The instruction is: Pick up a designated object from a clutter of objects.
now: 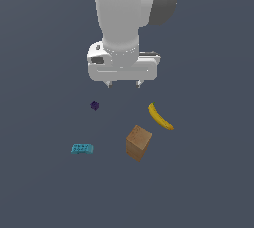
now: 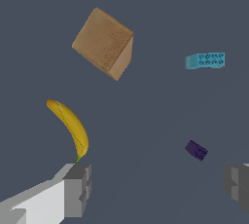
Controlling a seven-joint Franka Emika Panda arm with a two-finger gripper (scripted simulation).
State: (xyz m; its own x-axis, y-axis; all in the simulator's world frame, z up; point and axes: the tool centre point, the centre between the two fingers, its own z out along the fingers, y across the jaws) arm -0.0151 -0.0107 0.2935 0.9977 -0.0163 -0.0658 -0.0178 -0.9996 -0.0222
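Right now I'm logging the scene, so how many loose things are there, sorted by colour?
Teal: 1, brick
Purple: 1, cube
Yellow: 1, banana
Brown: 1, box
Total: 4

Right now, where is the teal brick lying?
In the exterior view, the teal brick lies at the left, apart from everything; the brown box is to its right.

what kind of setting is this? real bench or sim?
Looks like a simulated pick-from-clutter test scene, not a real bench: a flat, featureless grey floor, and a few unrelated props scattered apart on it, a teal studded brick, a banana and a brown box, under the arm's open tool.
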